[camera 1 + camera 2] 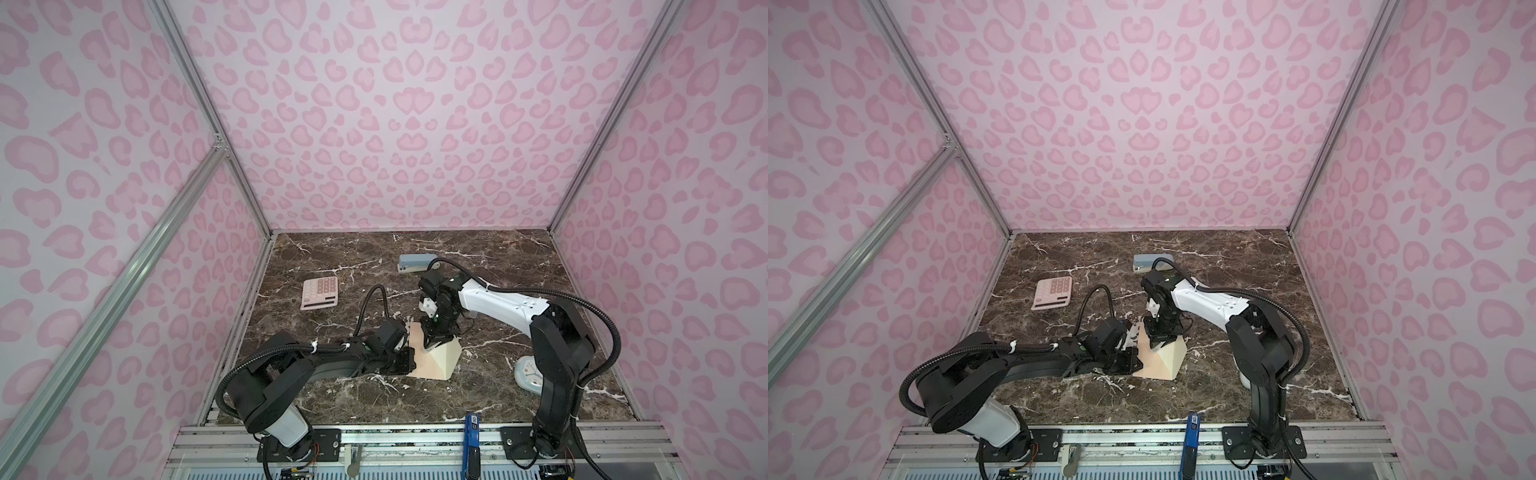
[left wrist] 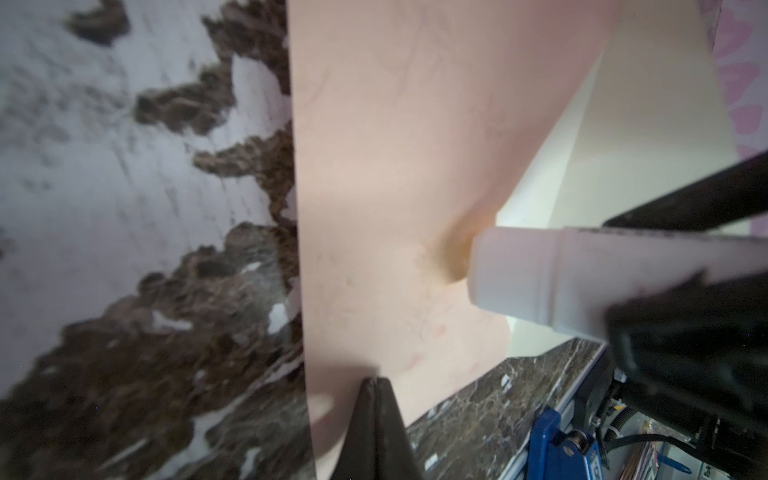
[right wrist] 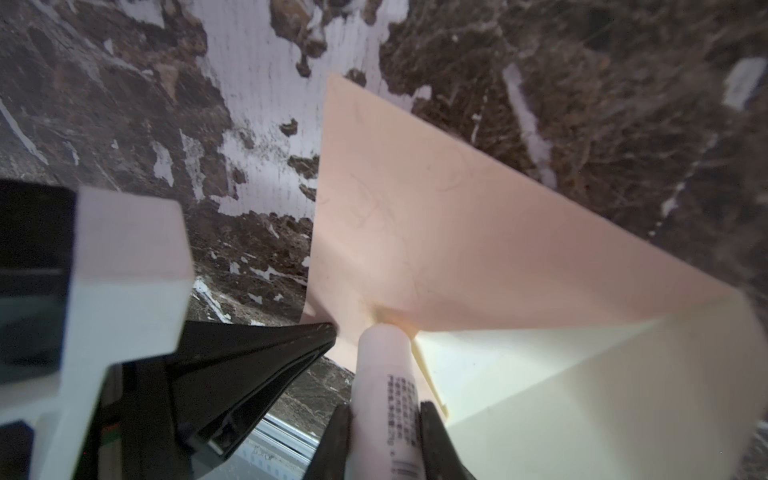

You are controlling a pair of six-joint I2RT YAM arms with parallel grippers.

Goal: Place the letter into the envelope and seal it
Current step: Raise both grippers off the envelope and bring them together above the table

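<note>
The peach envelope (image 1: 428, 363) (image 1: 1148, 368) lies on the marble table, its cream flap (image 1: 448, 353) (image 3: 582, 374) standing up off the body. My right gripper (image 3: 384, 419) (image 1: 432, 343) is shut on a white glue stick (image 3: 384, 374) (image 2: 532, 274) with printed text. The stick's tip touches the envelope (image 3: 457, 249) by the point of its V-shaped opening. My left gripper (image 2: 376, 380) (image 1: 409, 359) is shut with nothing between its jaws, its tips resting on the envelope (image 2: 395, 166) near its edge. The letter is out of view.
A pink calculator (image 1: 319, 293) lies at the back left and a blue-grey stapler (image 1: 415, 262) at the back middle. A pale blue clock (image 1: 528, 374) lies beside the right arm's base. A blue clamp (image 1: 471, 428) sits on the front rail. Pink patterned walls enclose the table.
</note>
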